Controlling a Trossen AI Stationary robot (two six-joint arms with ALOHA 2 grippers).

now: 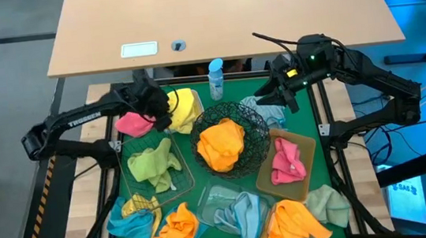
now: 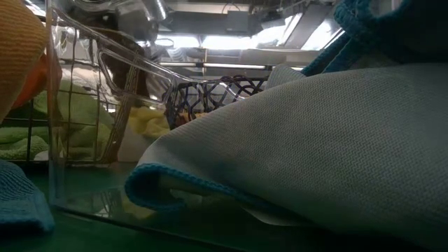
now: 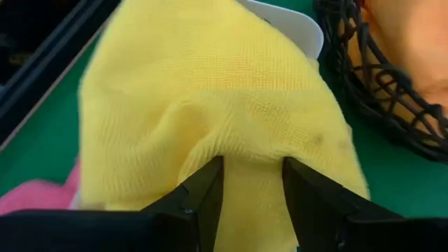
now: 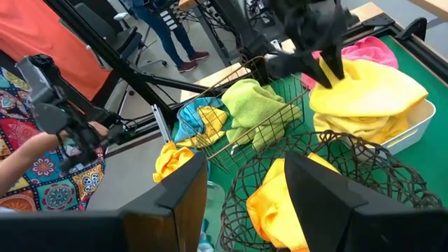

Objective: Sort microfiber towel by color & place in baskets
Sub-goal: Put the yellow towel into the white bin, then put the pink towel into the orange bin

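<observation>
While my left gripper (image 3: 252, 183) moves above the yellow towel (image 1: 183, 106) in the small white tub (image 4: 413, 128) at the far left of the green mat (image 1: 325, 169), its two fingers pinch a raised fold of that cloth between them — the fabric fills the gap. A pink towel (image 1: 135, 124) lies just beside the tub, under my left arm. My right gripper (image 4: 241, 199) hangs above the far right of the mat, near a pale blue towel (image 1: 266, 107) and the blue-capped spray bottle (image 1: 216, 79); its fingers stand spread, with nothing between them. Sorted so far: an orange towel (image 1: 222, 143) in the round black wire bowl (image 1: 258, 130), a green towel (image 1: 152, 162) in the rectangular wire basket (image 1: 182, 184), a second pink towel (image 1: 286, 161) in the tan tray (image 1: 304, 143), a light blue towel (image 1: 243, 212) in the clear plastic tray (image 1: 209, 195). Loose along the near edge — two orange towels (image 1: 175, 227), a blue one, a pale green one.
</observation>
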